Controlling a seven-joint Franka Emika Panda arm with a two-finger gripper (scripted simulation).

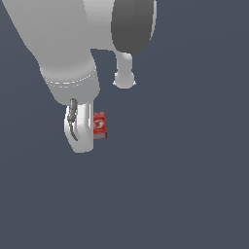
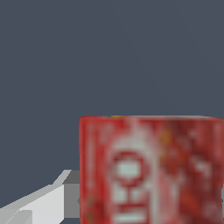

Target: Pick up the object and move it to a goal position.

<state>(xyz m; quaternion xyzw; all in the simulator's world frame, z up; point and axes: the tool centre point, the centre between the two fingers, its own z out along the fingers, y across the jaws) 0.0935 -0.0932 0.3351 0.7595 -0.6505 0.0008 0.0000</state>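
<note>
Red box (image 2: 151, 170): right up against the wrist camera, filling much of that view, its red face blurred, a white ring-and-bar logo showing on it.
Finger (image 2: 41, 201): one pale grey finger runs in beside the box's edge in the wrist view; whether it touches the box there, I cannot tell.
Gripper (image 1: 90, 129): in the exterior view it hangs below the wrist, a white rounded housing with a dark cable on its side, and the red box (image 1: 99, 125) sits just at the housing's side, toward the exterior view's right.
Jaws: hidden behind the housing in the exterior view, only partly seen from the wrist; cannot tell if they are apart or clamped on the box.
Arm (image 1: 63, 48): big white links come down from the top of the exterior view, one dark grey joint cover near the top.
Background (image 1: 185, 185): flat slate blue all round; no edge or shadow shows whether the box rests on anything.
</note>
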